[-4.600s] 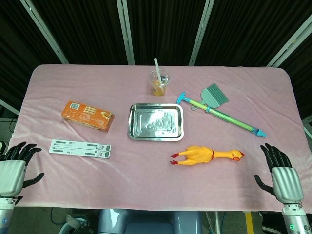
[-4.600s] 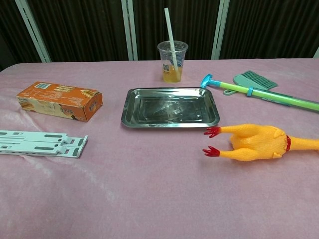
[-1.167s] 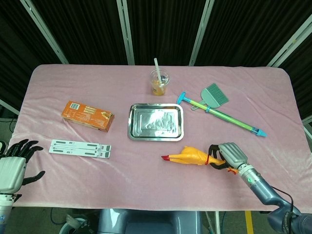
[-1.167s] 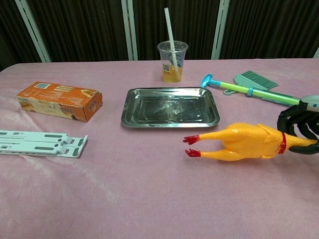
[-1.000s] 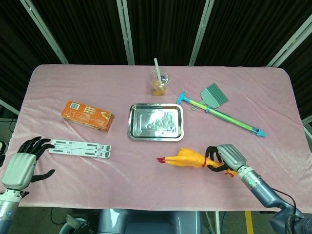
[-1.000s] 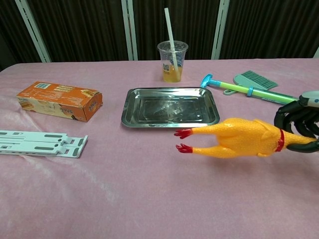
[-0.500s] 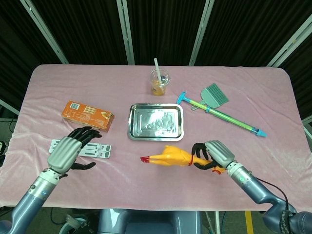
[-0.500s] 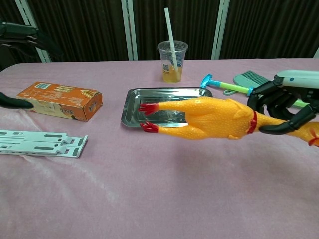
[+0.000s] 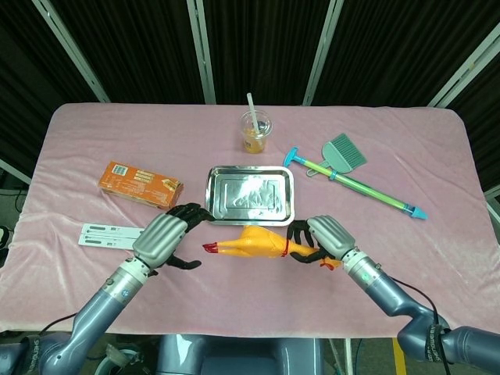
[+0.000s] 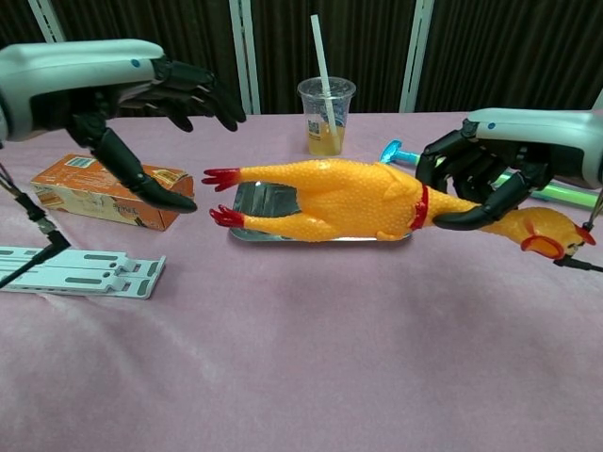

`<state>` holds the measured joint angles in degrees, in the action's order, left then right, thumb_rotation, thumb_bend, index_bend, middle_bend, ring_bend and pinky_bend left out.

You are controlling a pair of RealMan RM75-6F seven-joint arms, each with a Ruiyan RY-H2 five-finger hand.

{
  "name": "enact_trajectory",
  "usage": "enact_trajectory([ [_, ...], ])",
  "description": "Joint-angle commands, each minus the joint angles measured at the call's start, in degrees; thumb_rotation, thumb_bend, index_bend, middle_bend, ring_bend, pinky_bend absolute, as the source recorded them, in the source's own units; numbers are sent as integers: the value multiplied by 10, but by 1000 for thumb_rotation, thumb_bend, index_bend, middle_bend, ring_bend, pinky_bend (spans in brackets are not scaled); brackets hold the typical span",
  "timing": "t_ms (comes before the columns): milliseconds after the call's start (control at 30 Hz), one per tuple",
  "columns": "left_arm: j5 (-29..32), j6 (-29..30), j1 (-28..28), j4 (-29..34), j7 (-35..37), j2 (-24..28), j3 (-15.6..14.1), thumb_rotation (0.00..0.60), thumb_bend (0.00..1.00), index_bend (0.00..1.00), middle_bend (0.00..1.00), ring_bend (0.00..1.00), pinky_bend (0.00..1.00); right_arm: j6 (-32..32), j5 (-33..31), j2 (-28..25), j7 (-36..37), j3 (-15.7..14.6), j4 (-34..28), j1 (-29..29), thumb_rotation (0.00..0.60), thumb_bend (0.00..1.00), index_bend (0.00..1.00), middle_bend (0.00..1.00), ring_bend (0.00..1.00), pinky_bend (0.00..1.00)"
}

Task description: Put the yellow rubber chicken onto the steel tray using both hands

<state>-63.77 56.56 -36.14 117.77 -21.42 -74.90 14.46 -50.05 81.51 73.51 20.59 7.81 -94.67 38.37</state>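
Chest view shows the right hand gripping the neck of the yellow rubber chicken, which hangs level above the pink table, just in front of the steel tray. The left hand is spread wide near the chicken's red feet and holds nothing.

Silver-backed hands with black fingers on blue-grey arms.
The left hand and right hand share pale metallic shells and glossy black fingers; thin dark cables trail along both rounded forearms, with small blue dots.
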Motion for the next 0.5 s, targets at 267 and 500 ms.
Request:
enact_trajectory([
  [267, 155, 13, -93, -15, -84, -72, 27, 600, 16, 231, 223, 134, 195, 2, -17, 5, -27, 6, -23, 8, 600, 452, 884, 723, 709, 799],
  [500, 197, 17, -120, -23, -77, -89, 36, 600, 32, 247, 241, 152, 201, 1, -21, 8, -37, 8, -31, 12, 600, 458, 885, 723, 709, 799],
])
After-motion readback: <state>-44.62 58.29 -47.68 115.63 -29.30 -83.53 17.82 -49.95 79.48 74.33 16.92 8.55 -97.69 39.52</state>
